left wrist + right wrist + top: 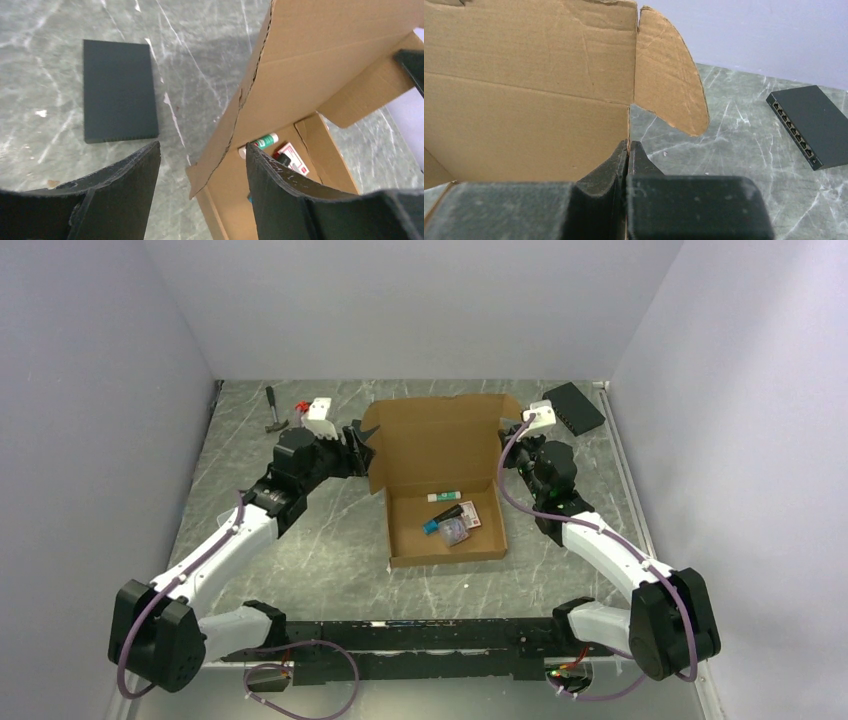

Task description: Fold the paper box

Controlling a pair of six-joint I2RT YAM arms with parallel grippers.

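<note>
One paper box sits mid-bench, its tray near me and its lid standing up on the far side. My two sets of fingers flank that lid.

My left fingers stand apart at the lid's left edge, holding nothing. A corner of cardboard reaches into the gap between them. My right fingers are pressed together at the lid's right edge, just under its rounded flap. The edge runs down to their seam, and I cannot tell whether cardboard is pinched there.

In the tray I count four small things: a white and green tube, a black stick, a red and white card and a clear bluish lump.

At the far right lies one flat black box with a row of ports. My left wrist also sees a flat black slab beyond the lid, and it is not the same one. At the far left lie one hammer-shaped tool and one small red thing.
</note>
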